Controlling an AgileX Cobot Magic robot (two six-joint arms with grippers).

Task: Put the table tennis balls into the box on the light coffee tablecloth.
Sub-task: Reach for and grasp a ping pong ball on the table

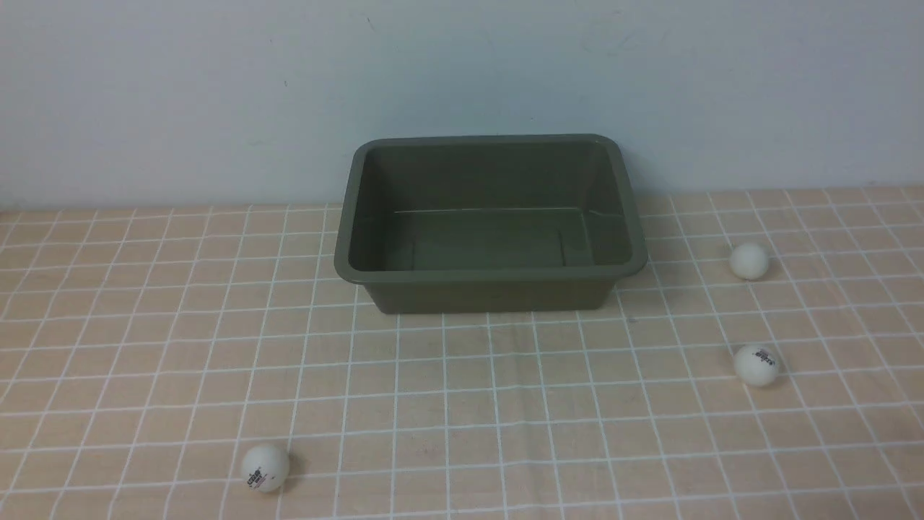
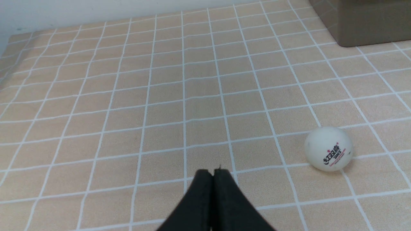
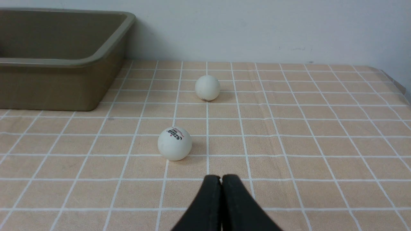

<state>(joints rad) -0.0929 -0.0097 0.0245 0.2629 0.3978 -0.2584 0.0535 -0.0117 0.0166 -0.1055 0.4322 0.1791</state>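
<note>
Three table tennis balls were counted in the front view: the lower-left ball (image 1: pixel 265 468) near the bottom edge, the upper-right ball (image 1: pixel 748 261) at the right of the frame, and the lower-right ball (image 1: pixel 757 365) just below it, with a dark printed logo showing on two of them. There was one box (image 1: pixel 491 274) at the centre and one light coffee tablecloth (image 1: pixel 144 325). Two end effectors appeared, the left end effector (image 2: pixel 213 171) and the right end effector (image 3: pixel 221 177), one in each wrist view.
</note>
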